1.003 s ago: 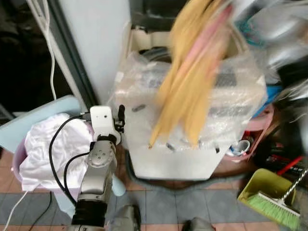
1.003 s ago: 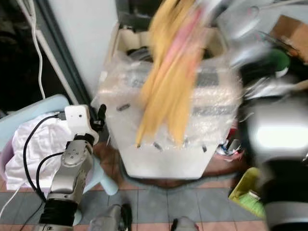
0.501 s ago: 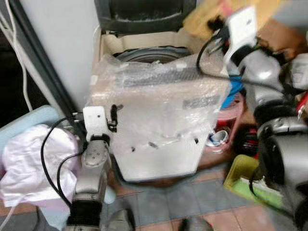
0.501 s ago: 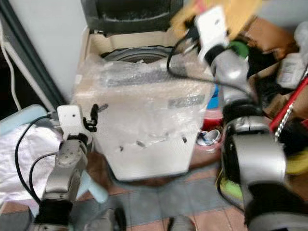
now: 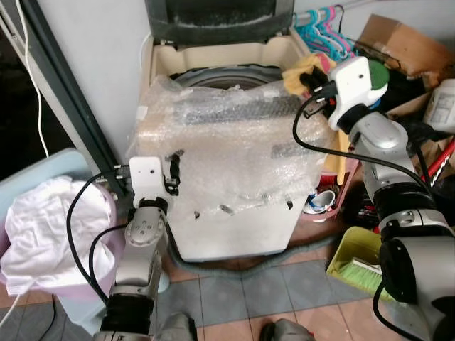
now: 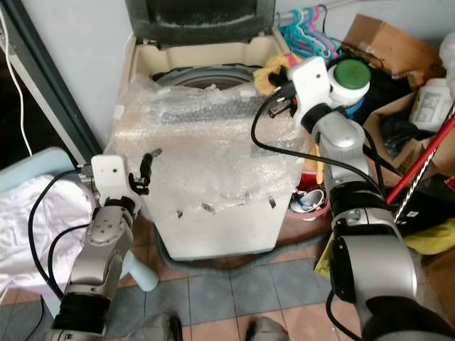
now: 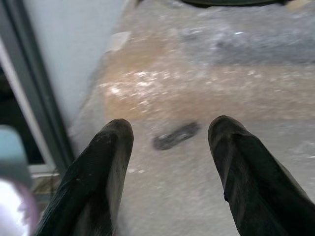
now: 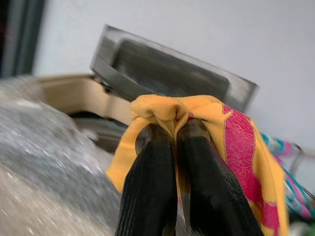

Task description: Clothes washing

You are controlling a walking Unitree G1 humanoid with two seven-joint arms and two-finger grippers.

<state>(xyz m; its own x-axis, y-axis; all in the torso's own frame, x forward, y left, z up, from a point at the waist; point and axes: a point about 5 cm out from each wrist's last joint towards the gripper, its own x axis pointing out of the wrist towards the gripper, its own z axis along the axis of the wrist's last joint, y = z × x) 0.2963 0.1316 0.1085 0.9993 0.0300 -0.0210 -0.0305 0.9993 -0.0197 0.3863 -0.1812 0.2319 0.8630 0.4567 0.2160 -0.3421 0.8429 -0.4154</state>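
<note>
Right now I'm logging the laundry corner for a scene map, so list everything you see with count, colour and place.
washing machine: one, cream, centre, lid up
bubble wrap: one, clear, over the machine's front and top
yellow-and-pink cloth: one, at the machine's right rim
white laundry: one heap, in a lilac basket, left
hangers: several, teal and pink, behind the machine
cardboard boxes: at least two, brown, far right
dustpan: one, lime green, right floor
left gripper: open, before the wrap
right gripper: shut on the cloth
</note>
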